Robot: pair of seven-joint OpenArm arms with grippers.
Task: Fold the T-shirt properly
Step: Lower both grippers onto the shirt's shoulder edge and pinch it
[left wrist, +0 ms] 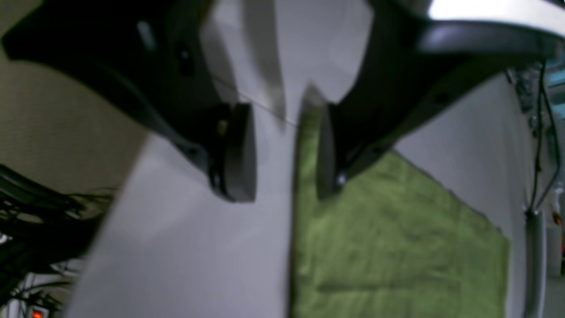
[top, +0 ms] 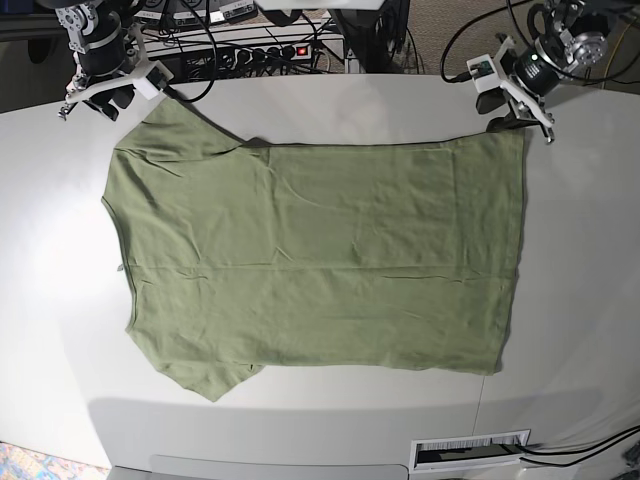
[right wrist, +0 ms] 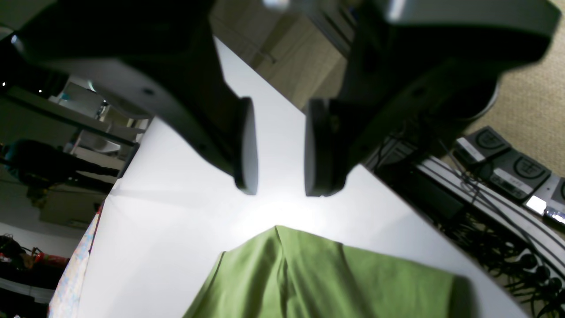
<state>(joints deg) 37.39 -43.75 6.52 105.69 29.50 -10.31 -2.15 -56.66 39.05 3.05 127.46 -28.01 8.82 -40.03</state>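
The olive-green T-shirt (top: 320,260) lies spread flat on the white table (top: 585,320), its sleeves toward the base view's left. My left gripper (top: 517,118) hovers at the shirt's far right corner. In the left wrist view this gripper (left wrist: 280,192) is open, and the T-shirt (left wrist: 397,229) edge lies on the table below. My right gripper (top: 103,98) sits by the far left sleeve. Seen from the right wrist, that gripper (right wrist: 281,191) is open and empty, just above a raised peak of the T-shirt (right wrist: 331,282).
A power strip (top: 262,50) and tangled cables lie behind the table's far edge. Cables and black boxes (right wrist: 503,163) sit off the table beside my right gripper. A slotted vent (top: 470,452) is set in the table's front edge.
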